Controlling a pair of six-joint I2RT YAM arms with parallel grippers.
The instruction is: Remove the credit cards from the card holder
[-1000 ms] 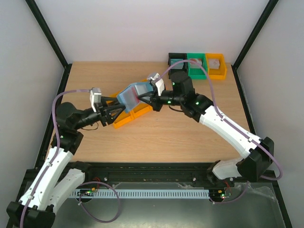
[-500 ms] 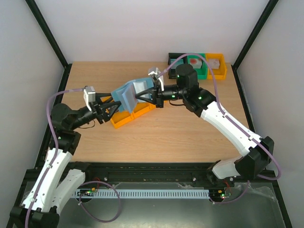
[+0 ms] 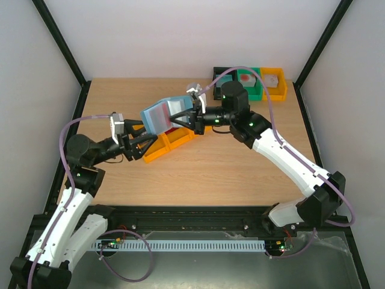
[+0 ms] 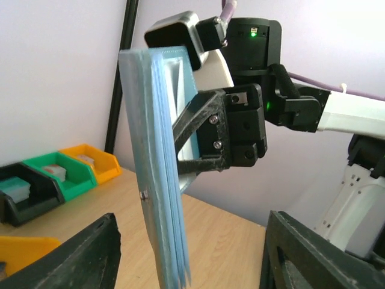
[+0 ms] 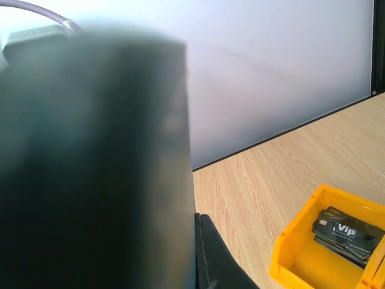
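Closer now than half a second ago, the left gripper (image 4: 192,265) sits spread wide, its fingers (image 4: 78,256) either side of the card holder's (image 4: 157,168) lower edge (not touching it). Beyond, the right gripper (image 4: 191,141) clamps that upright blue card holder above the desk (image 3: 228,174). Dark credit cards (image 5: 348,233) lie in an orange bin (image 5: 290,253) on the desk below.

Light wood counter (image 3: 198,174), grain running left-right. 3 plain white walls (image 3: 180,36): back, left, right. 2 black posts (image 3: 62,45) slant up from the counter's far corners. Black rail (image 3: 198,212) along the near edge, white slotted strip (image 3: 180,245) just below it, grey sheet (image 3: 198,268) under that. Even, soft light; faint shadows on the counter.
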